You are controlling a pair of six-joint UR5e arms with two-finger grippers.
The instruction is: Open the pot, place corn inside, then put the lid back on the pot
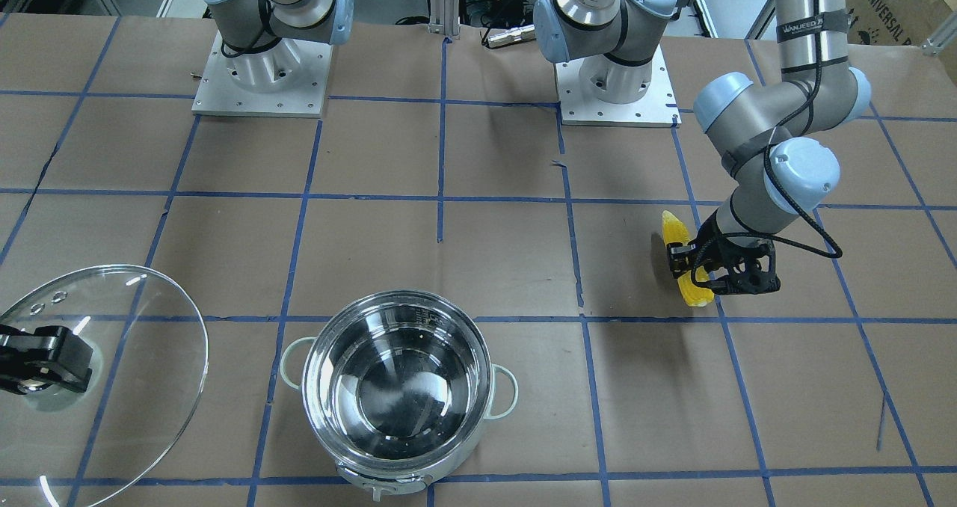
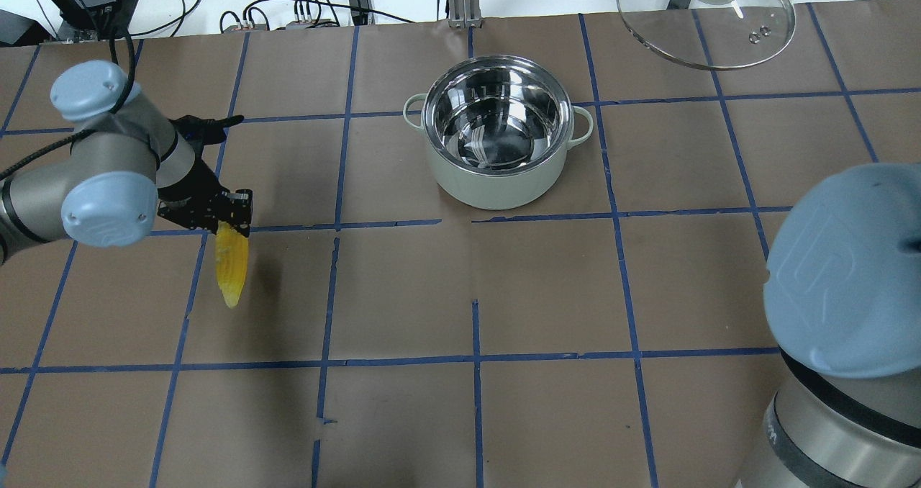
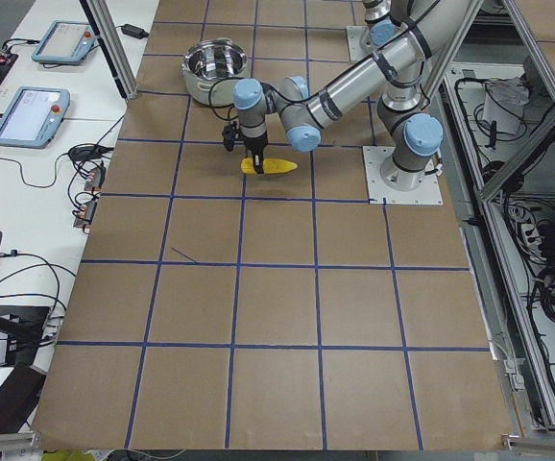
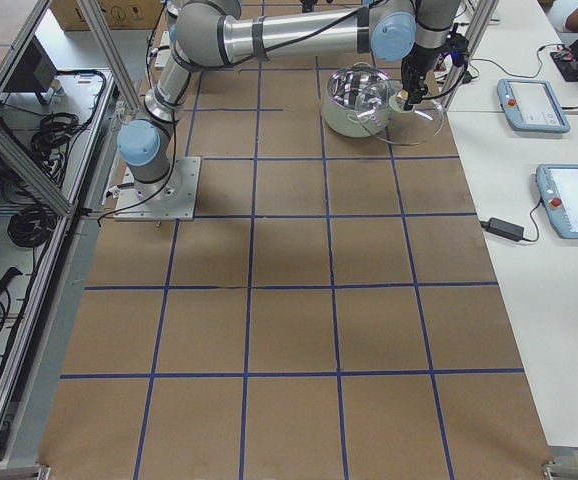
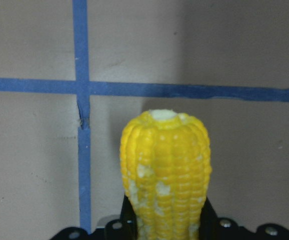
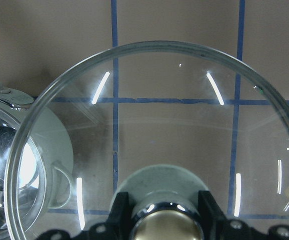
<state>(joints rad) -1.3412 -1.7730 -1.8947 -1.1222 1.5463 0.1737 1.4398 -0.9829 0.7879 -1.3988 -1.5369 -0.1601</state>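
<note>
The mint-green steel pot (image 1: 336,357) stands open and empty at the table's far middle, also in the overhead view (image 2: 496,186). My left gripper (image 1: 691,268) is shut on the thick end of the yellow corn (image 1: 677,230) and holds it low over the table, well to the pot's left (image 2: 232,265). The left wrist view shows the corn (image 5: 164,170) between the fingers. My right gripper (image 1: 37,361) is shut on the knob (image 6: 167,220) of the glass lid (image 1: 134,342). It holds the lid (image 2: 691,34) up, beside the pot on its right.
Brown paper with blue tape lines covers the table (image 2: 475,294). The two arm bases (image 1: 262,73) stand at the robot side. My right arm's large elbow (image 2: 842,279) fills the overhead view's lower right. Cables and tablets (image 3: 28,110) lie past the far edge.
</note>
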